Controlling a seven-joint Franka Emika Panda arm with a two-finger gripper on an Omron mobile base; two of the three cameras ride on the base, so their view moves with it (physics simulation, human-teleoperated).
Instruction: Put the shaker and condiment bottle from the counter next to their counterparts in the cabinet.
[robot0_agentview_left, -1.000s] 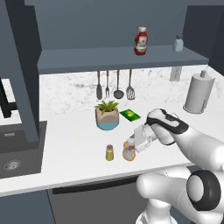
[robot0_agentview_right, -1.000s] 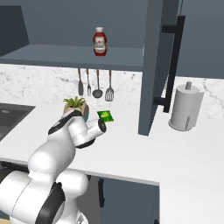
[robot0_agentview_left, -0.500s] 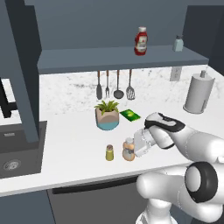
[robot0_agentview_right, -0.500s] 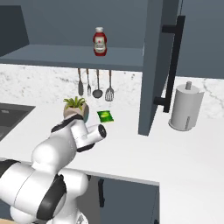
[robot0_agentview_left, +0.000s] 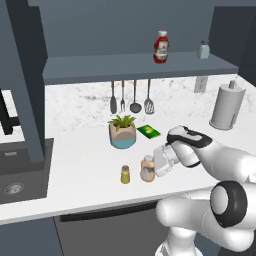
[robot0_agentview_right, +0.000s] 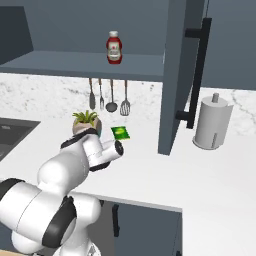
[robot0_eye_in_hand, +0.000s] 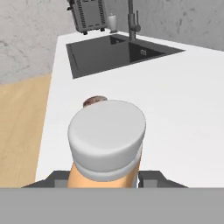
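The orange-tan condiment bottle (robot0_agentview_left: 147, 169) with its pale cap (robot0_eye_in_hand: 107, 131) is held upright just above the white counter (robot0_agentview_left: 75, 155). My gripper (robot0_agentview_left: 154, 167) reaches it from the right, and its two dark fingertips (robot0_eye_in_hand: 151, 177) press against the bottle's sides, so it is shut on the bottle. The small yellow-olive shaker (robot0_agentview_left: 125, 174) stands just left of the bottle; its brown cap (robot0_eye_in_hand: 94, 101) peeks out behind the bottle. On the cabinet shelf (robot0_agentview_left: 125, 67) stand the red ketchup bottle (robot0_agentview_left: 160, 47) and the pale blue-grey shaker (robot0_agentview_left: 203, 50).
A potted plant (robot0_agentview_left: 122, 131) and a green packet (robot0_agentview_left: 149, 132) sit behind the bottle. Utensils (robot0_agentview_left: 134, 97) hang on the wall. A paper towel roll (robot0_agentview_left: 227, 106) stands at the right, a sink (robot0_agentview_left: 20, 170) at the left. An open cabinet door (robot0_agentview_right: 182, 75) hangs at the right.
The gripper moved in around the condiment bottle and its fingers closed from wide open onto the bottle's sides. The bottle rose slightly with the gripper; the shaker stayed in place.
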